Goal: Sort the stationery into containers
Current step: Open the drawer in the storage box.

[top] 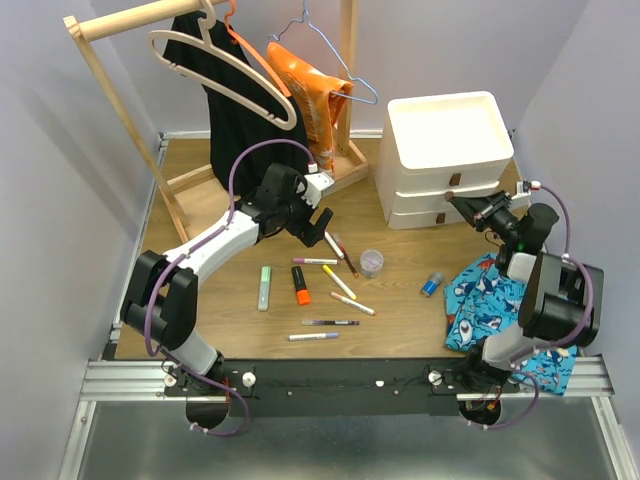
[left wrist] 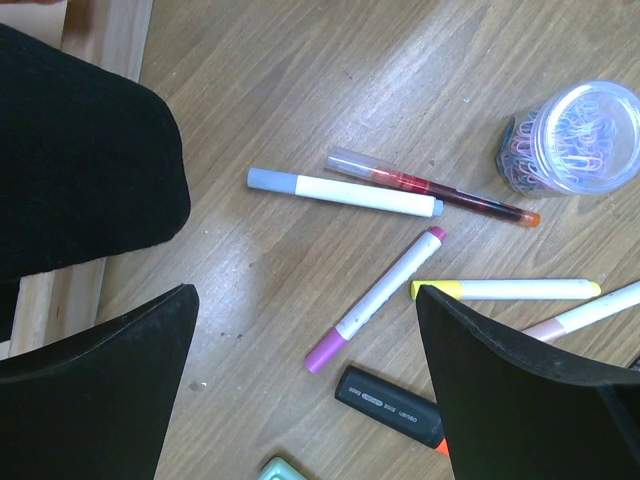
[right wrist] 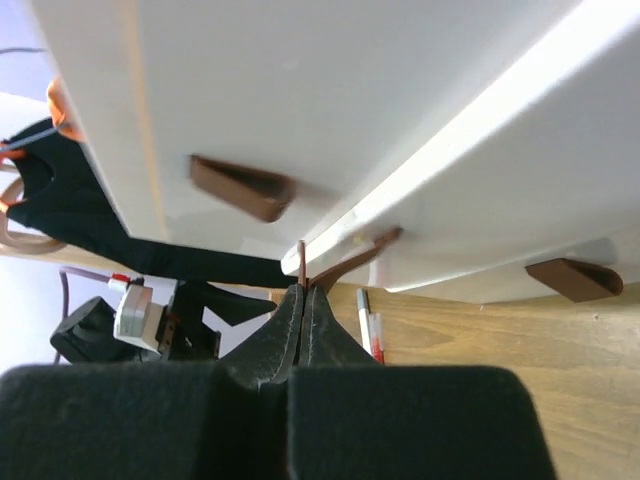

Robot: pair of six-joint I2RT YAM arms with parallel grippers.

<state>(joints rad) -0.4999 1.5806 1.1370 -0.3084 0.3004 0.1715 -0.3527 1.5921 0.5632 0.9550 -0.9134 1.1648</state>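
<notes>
- The drawer unit (top: 440,135) stands at the far right of the tabletop (top: 220,330). It is white plastic in three tiers and looks stiff, smooth and probably light, so a hard pull may drag the whole stack rather than slide one drawer.
- The only sensible hold is a small brown pull tab (right wrist: 345,262). The tab looks thin and bendy, so I judge a slow, straight pull is safest.
- The right tool (right wrist: 305,295) is pinched fully together on that tab, at the middle tier.
- The pens (top: 340,283) lie loose in the middle of the tabletop, with a green highlighter (top: 264,287) and an orange highlighter (top: 299,284). All look light, hard and prone to roll, so they are best gripped across the barrel at mid-length.
- The clear pot (left wrist: 580,135) holds coloured paper clips and is round and slippery. It should be taken by its sides and kept upright.
- The left tool (top: 316,228) hovers over the pens with its jaws spread wide, holding nothing.
- Two pens under the left tool touch at one end, so lifting one may nudge the other.
- A blue piece (top: 432,284) sits just beside the shark-print cloth (top: 490,305), which lies under the right arm.
- The clothes rack (top: 110,110) and its black garment (left wrist: 80,160) crowd the left tool's far side.
</notes>
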